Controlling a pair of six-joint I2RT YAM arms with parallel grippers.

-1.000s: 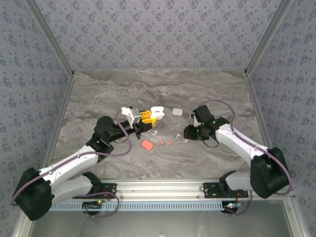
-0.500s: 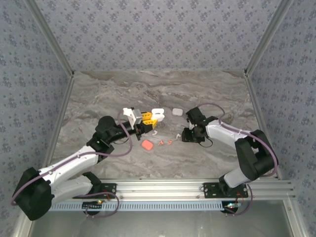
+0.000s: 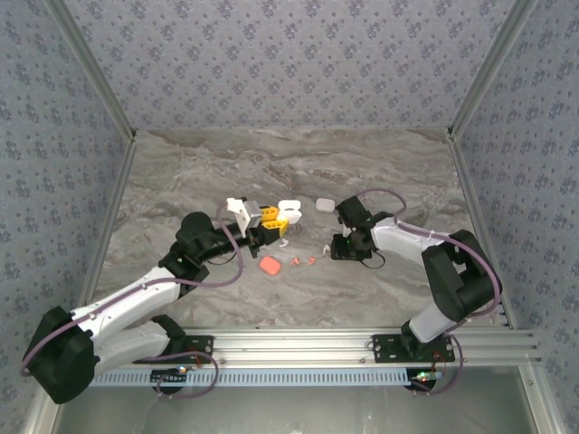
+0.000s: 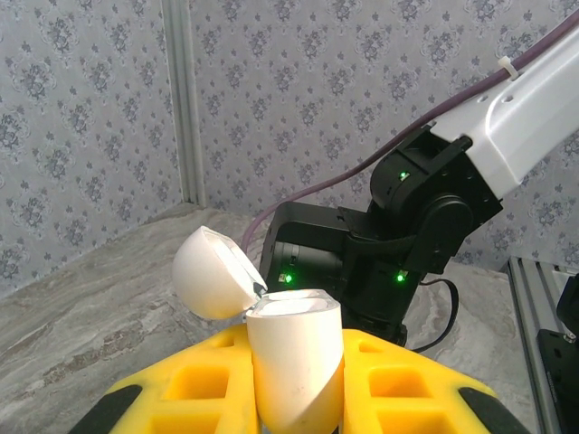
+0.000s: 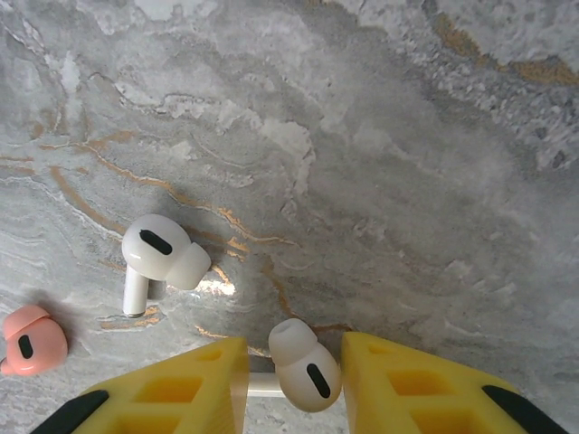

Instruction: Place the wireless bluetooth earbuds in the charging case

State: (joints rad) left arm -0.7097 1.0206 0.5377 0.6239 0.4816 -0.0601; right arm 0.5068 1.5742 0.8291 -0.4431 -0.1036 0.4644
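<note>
In the left wrist view my left gripper [image 4: 294,398] is shut on a white charging case [image 4: 296,357], held upright with its lid [image 4: 213,276] flipped open. From above, that case [image 3: 288,211] hangs over the table's middle. My right gripper [image 5: 294,384] points down at the marble. One white earbud [image 5: 305,364] lies between its yellow fingers [image 5: 412,384], its stem reaching toward the left finger. The jaws stand slightly apart around it. A second white earbud [image 5: 158,258] lies to the left, and a salmon earbud [image 5: 32,341] farther left.
A salmon-red case [image 3: 270,265] lies shut near the front of the marble table [image 3: 181,172]. Two salmon earbuds [image 3: 303,261] lie beside it, and a shut white case [image 3: 323,205] sits behind my right gripper [image 3: 336,246]. Patterned walls enclose three sides.
My right gripper has shifted a little left and down onto the white earbud, and its jaws have narrowed around it. The left arm holds the open case still.
</note>
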